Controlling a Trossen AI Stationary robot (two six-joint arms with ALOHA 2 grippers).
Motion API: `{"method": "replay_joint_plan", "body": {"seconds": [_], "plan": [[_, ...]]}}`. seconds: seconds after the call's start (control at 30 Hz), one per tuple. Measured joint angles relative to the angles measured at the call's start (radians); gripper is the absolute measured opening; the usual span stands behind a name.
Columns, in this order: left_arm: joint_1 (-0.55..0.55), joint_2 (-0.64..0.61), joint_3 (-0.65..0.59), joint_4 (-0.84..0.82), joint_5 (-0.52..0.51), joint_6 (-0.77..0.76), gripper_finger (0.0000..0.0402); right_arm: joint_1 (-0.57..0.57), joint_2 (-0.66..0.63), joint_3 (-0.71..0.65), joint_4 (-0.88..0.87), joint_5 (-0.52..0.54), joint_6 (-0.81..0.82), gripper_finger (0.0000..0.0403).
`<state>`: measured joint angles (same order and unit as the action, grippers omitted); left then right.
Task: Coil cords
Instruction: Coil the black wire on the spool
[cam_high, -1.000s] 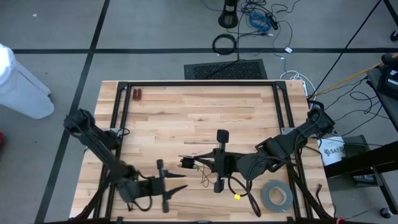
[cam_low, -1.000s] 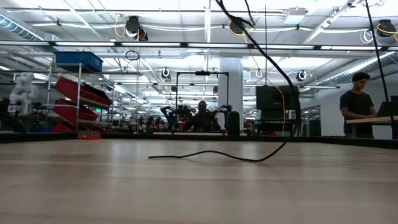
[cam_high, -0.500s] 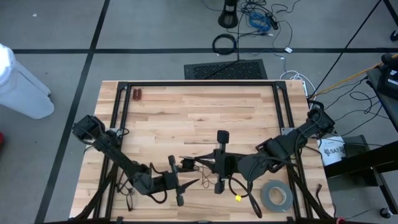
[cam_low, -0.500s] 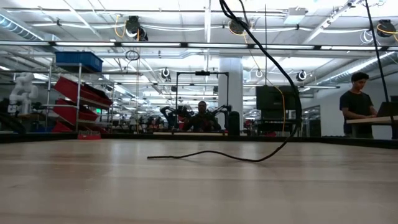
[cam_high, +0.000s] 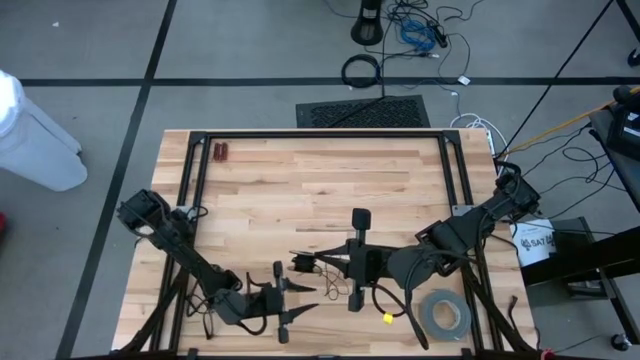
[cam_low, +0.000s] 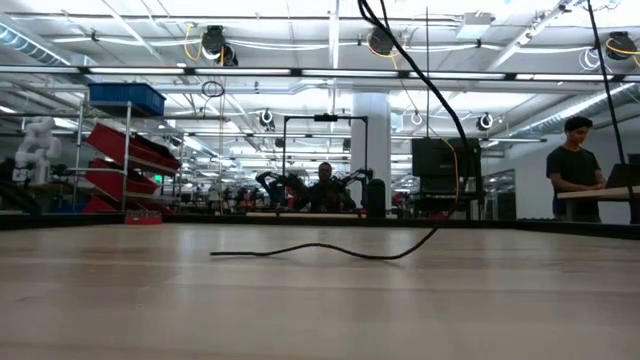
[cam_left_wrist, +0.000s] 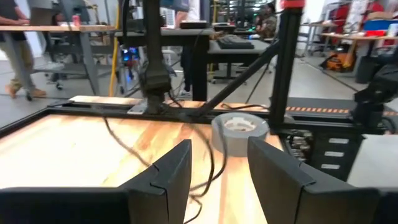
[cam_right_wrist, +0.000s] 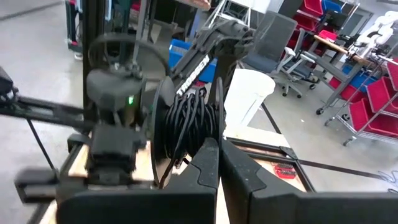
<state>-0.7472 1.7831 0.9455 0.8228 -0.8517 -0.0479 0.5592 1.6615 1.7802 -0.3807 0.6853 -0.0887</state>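
The cords are one thin black cord. Part of it is a small bundle (cam_high: 298, 264) (cam_right_wrist: 186, 121) at the tips of my right gripper (cam_high: 302, 264), which is shut on it above the table's middle. Loose strands (cam_high: 330, 283) hang from there, and one strand (cam_low: 320, 247) trails along the wood. My left gripper (cam_high: 305, 300) (cam_left_wrist: 219, 168) stands open near the front edge, pointing level toward the table's right. A hanging strand (cam_left_wrist: 210, 163) shows between its fingers; whether it touches them cannot be told. My right gripper pinches the cord bundle (cam_right_wrist: 198, 134) between its two shut fingers. The fingers reach in about level from the table's right side. The bundle is lifted clear of the table, and the loose strand falls slack from it onto the wood.
A grey tape roll (cam_high: 444, 315) (cam_left_wrist: 239, 132) lies at the front right, with a small yellow thing (cam_high: 384, 318) beside it. Two small red-brown things (cam_high: 220, 152) sit at the far left corner. Black frame rails (cam_high: 195, 190) run along the table's sides. People work in the room beyond.
My left gripper has sunk, gone a little toward the table's right edge and my right gripper, and rolled about its own line. It has stayed open. The free end of the loose strand has slid along the table.
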Motion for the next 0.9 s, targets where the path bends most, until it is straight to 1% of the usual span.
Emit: {"method": "replay_joint_plan", "body": {"seconds": [0.2,0.33,0.53,0.7,0.9], "plan": [[0.029,0.050,0.001,0.010,-0.012,-0.050,0.0163,0.006,-0.003,0.000,0.014,-0.001,0.005,0.0000],[0.038,0.079,0.001,0.017,-0.012,-0.051,0.0163,0.006,-0.003,0.000,0.014,-0.001,0.000,0.0000],[0.041,0.087,0.001,0.034,-0.012,-0.047,0.0163,0.006,-0.003,0.000,0.014,0.000,-0.017,0.0000],[0.040,0.087,0.028,0.062,0.056,-0.043,0.0163,0.006,-0.003,0.000,0.014,0.000,-0.020,0.0000],[0.048,0.088,0.034,0.059,0.062,-0.016,0.0163,0.006,-0.003,0.000,0.018,0.000,-0.025,0.0000]]}}
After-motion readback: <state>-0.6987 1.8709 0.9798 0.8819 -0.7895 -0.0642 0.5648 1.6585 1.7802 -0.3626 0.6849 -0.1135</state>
